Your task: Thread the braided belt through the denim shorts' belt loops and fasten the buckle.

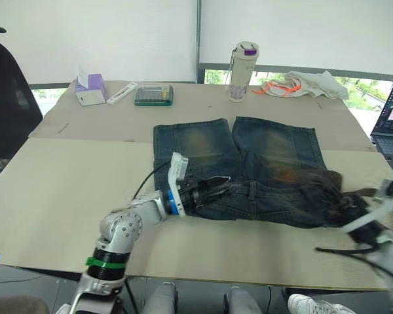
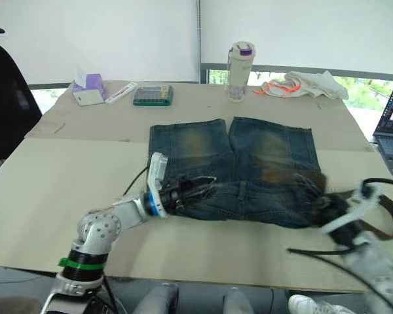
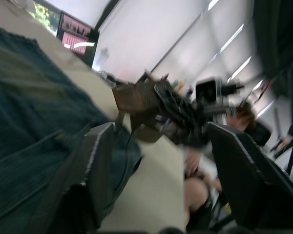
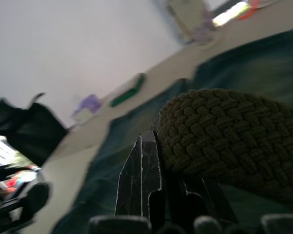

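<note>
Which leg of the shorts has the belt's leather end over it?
The leg of the denim shorts on the robot's right, below the bottle: the belt's orange-brown leather end is over it near the waistband, while the left leg shows only a yellowish fade.

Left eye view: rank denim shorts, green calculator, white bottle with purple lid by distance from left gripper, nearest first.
1. Dark blue denim shorts, under the left gripper at the waistband.
2. Green calculator, far side, ahead.
3. White bottle with purple lid, far edge, towards the right.

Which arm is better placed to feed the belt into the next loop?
Right. The right gripper holds the dark brown braided belt at the faded blue denim shorts' waistband; the left gripper is open and holds nothing.
</note>
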